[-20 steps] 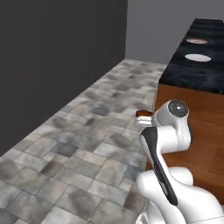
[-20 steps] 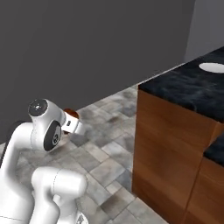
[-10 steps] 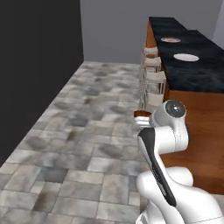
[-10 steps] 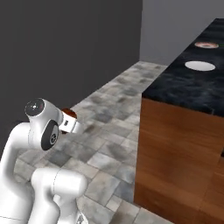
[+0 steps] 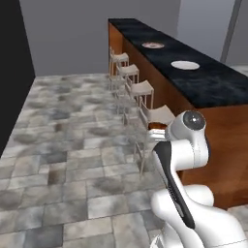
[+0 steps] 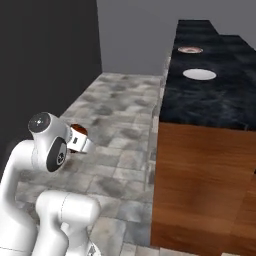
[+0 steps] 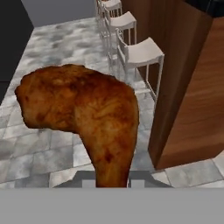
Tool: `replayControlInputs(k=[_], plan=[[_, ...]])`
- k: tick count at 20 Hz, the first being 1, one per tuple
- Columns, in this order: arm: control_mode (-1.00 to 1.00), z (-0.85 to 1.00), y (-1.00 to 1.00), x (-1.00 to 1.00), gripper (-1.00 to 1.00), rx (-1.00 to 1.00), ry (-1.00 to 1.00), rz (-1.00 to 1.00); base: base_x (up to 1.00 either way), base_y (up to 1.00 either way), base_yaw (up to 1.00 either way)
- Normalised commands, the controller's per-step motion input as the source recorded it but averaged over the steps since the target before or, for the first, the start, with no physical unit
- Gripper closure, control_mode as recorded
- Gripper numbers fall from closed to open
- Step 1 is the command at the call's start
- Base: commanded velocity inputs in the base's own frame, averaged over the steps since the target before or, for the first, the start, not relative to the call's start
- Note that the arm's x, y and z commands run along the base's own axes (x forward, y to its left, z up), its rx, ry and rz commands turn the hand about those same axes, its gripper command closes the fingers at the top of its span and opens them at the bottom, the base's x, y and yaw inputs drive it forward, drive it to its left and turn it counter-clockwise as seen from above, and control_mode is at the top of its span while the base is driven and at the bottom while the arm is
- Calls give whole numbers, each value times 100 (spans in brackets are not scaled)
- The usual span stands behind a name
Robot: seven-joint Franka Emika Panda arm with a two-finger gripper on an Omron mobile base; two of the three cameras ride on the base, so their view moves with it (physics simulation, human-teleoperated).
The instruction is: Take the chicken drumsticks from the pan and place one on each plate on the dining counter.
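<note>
Grey mottled stone tiles (image 5: 63,160) cover the floor of the room, bounded by plain grey walls and a dark panel on the left of the left base view. Along the right side runs the dining counter (image 5: 203,85), a long bar-height unit with a black marbled stone top and a smooth reddish-brown wood front. Four white stools (image 5: 143,92) with square seats and thin legs stand in a row against its front.

Gripper (image 6: 80,142): held at mid-height over the floor, off the near end of the counter. The jaws are closed down tight on a chicken drumstick (image 7: 87,118). In the hand view the narrow end of the drumstick sits between the finger tips and the broad meaty end extends away from them. Its surface is rough, crisped and reddish-brown with golden patches.

Plates: two small round flat plates rest on the counter top, well apart from the gripper. The near plate (image 5: 185,65) is pale and bare. The far plate (image 5: 153,45) carries something brownish at its centre; what it is cannot be told.
</note>
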Motion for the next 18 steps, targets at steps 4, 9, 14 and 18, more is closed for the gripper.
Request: replayControlInputs(k=[4, 9, 14, 18], plan=[[100, 0, 0, 0, 100, 0, 0, 0, 74, 66, -52], [100, 0, 0, 0, 100, 0, 0, 0, 73, 68, -50], [100, 0, 0, 0, 100, 0, 0, 0, 62, 79, -40], [100, 0, 0, 0, 100, 0, 0, 0, 61, 79, -42]])
